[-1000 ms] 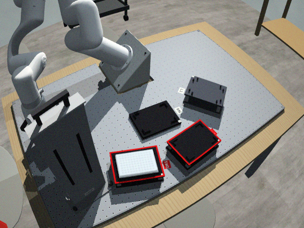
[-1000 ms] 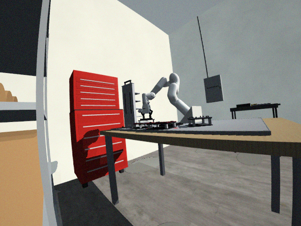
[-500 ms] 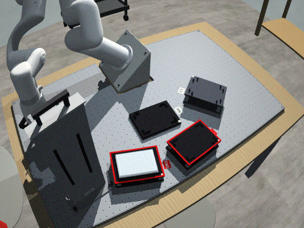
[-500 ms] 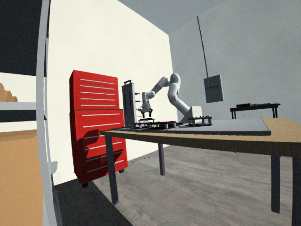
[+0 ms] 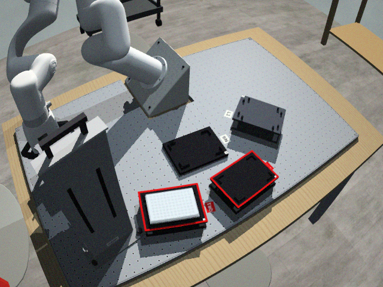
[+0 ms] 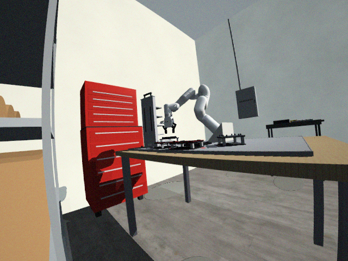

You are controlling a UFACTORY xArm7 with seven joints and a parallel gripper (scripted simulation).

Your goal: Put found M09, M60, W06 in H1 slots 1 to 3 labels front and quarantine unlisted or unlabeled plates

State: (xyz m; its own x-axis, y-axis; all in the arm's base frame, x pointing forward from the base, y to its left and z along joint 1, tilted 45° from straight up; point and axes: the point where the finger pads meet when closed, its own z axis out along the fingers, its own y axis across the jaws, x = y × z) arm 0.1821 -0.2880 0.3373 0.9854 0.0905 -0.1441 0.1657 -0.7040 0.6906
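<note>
The plate hotel H1 (image 5: 77,188) stands at the left of the deck, and I see only its back and top here. In the exterior view the hotel (image 6: 148,120) shows shelf ends sticking out on its right side; I cannot tell which slots hold plates. My gripper (image 6: 169,131) hangs open and empty beside those shelves, a little above a flat plate-like thing (image 6: 170,140). In the top view the dark fingers show below the wrist (image 5: 32,130), beside the hotel's top. A white well plate (image 5: 172,205) lies flat in a red-framed quarantine nest.
A second red-framed quarantine nest (image 5: 244,178) holds no plate. The black nest N6 (image 5: 194,149) and the raised landing nest L1 (image 5: 258,118) hold no plate. The arm's grey base block (image 5: 160,77) stands behind them. A red tool cabinet (image 6: 112,143) stands off the table.
</note>
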